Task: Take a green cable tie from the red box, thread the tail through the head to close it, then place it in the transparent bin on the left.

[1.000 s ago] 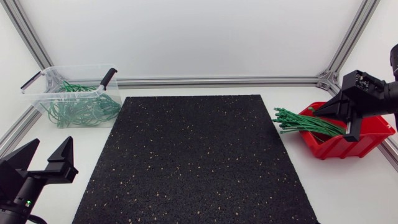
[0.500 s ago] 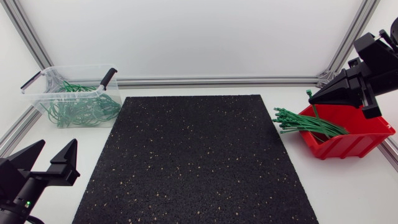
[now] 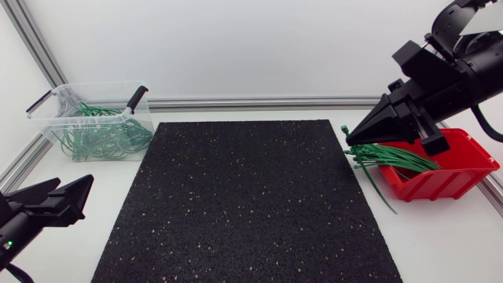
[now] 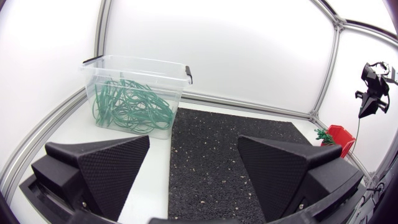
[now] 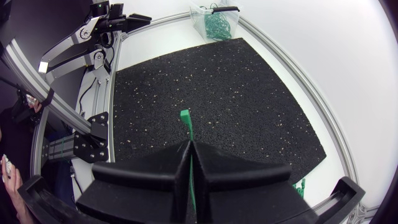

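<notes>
The right gripper point(image 3: 358, 135) is hanging above the red box's point(image 3: 465, 170) near edge, fingers clamped flat on one green cable tie point(image 5: 185, 117). Only the head is poking out past the fingertips, and the long tail is dangling down over the desk point(image 3: 440, 236) beside the black mat point(image 3: 244, 204). The left gripper point(image 3: 60, 192) is sitting low at the near left corner, well apart, fingers spread wide and holding nothing. Main risk: the tail is running right past the bundle of loose ties point(image 3: 387, 156) sticking out over the box rim. I cannot tell whether it is touching them, and a sideways move could be dragging a few out onto the desk. The tie is thin and slick, so it may be slipping or twisting between those broad fingers, leaving the head facing wrong for threading. The free tail is floppy too, so the left gripper could be missing it or catching it too far from the tip. A swinging tail may also be snagging on the mat edge. The transparent bin point(image 3: 94, 86), with closed ties point(image 3: 106, 134) inside, is far across the desk, so any weak hold is likely dropping the tie short of it.
</notes>
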Available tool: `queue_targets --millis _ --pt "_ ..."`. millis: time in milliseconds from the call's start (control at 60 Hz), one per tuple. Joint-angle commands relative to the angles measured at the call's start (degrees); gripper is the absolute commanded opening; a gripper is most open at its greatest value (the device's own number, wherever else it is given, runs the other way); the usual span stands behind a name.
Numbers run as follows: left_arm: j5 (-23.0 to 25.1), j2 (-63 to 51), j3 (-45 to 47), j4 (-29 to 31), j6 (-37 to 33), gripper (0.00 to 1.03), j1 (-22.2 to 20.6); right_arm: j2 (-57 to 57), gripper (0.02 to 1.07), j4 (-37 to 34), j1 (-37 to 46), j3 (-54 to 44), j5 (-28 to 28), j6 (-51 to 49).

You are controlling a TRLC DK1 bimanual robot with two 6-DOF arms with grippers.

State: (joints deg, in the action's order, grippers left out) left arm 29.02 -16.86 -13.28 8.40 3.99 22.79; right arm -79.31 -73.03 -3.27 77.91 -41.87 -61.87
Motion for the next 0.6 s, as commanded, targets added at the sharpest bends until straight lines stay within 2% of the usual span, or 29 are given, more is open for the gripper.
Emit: queue_targets --millis 0,183,300,433,583 --pt "1.7 -2.0 -3.5 1.2 1.4 0.99 -0.1 -0.9 0.08 0.8 -2.3 0.9 0.5 3.8" --pt "1.7 -6.9 -8.2 2.9 1.6 0.99 -4.0 -2.7 0.08 1.3 -7.0 1.0 0.6 6.6" --pt "1.7 -10.8 -11.1 3.3 1.7 0.99 -6.5 -5.9 0.08 0.7 -9.3 3.3 0.0 12.1" --pt "1.7 -15.7 -16.1 6.4 1.2 0.99 -10.2 -8.0 0.08 1.6 -10.6 4.6 -1.8 13.0" --pt "1.7 -22.9 -21.8 12.4 -5.2 0.99 -13.7 -9.2 0.08 2.0 -12.0 5.1 -4.5 14.8"
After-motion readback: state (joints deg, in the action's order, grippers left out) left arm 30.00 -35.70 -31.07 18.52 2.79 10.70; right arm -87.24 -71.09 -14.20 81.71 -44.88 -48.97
